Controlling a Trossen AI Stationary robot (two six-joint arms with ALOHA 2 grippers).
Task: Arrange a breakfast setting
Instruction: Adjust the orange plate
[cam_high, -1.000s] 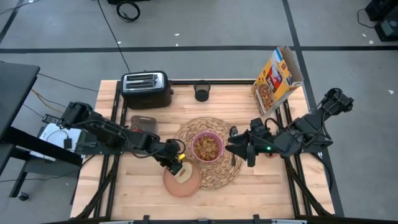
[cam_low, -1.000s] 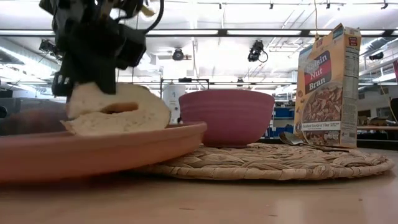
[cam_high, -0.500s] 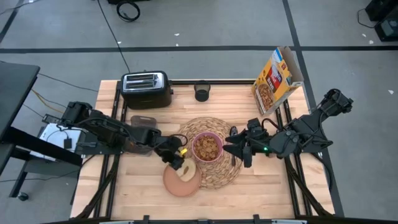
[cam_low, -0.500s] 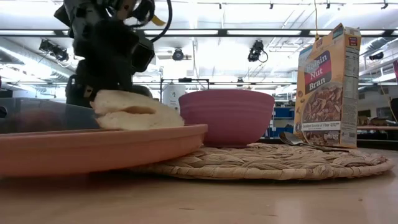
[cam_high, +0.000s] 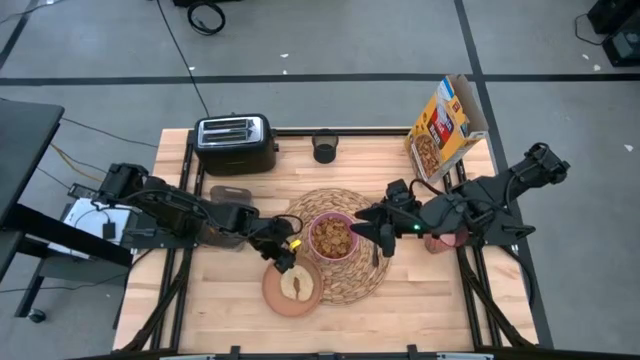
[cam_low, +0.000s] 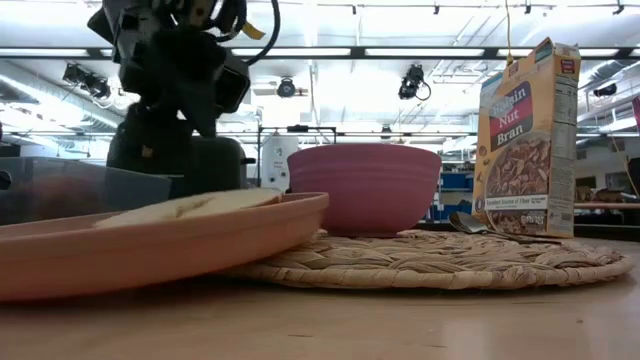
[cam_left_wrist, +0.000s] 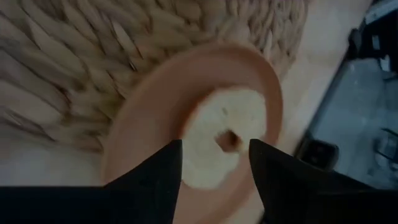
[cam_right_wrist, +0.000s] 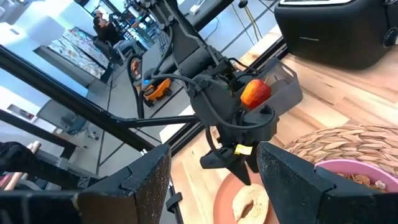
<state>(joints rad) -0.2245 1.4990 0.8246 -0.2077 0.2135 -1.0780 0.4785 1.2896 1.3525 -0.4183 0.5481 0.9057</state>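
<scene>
The bagel half (cam_high: 294, 286) lies flat on the brownish-pink plate (cam_high: 275, 295), whose right rim overlaps the woven placemat (cam_high: 350, 275). The pink bowl (cam_high: 332, 235) of cereal stands on the mat. My left gripper (cam_high: 283, 258) is open and empty, just above the plate's far edge; the bagel half shows between its fingers (cam_left_wrist: 221, 146). My right gripper (cam_high: 378, 232) is open and empty over the mat's right part, beside the bowl. The spoon (cam_low: 465, 222) lies on the mat's right side. The red apple (cam_right_wrist: 255, 93) sits in a clear container beyond my left arm. The pink cup (cam_high: 445, 238) stands under my right arm.
The black toaster (cam_high: 235, 142) and a dark cup (cam_high: 325, 147) stand at the far edge. The cereal box (cam_high: 445, 125) stands at the far right. A grey container (cam_high: 230, 195) lies left of the mat. Bare wood shows along the near edge.
My left gripper has let go of the bagel half and hardly moved. The bagel half has tipped from upright over the plate to lying flat on it. My right gripper has gone a little toward the table's left, closer to the bowl.
</scene>
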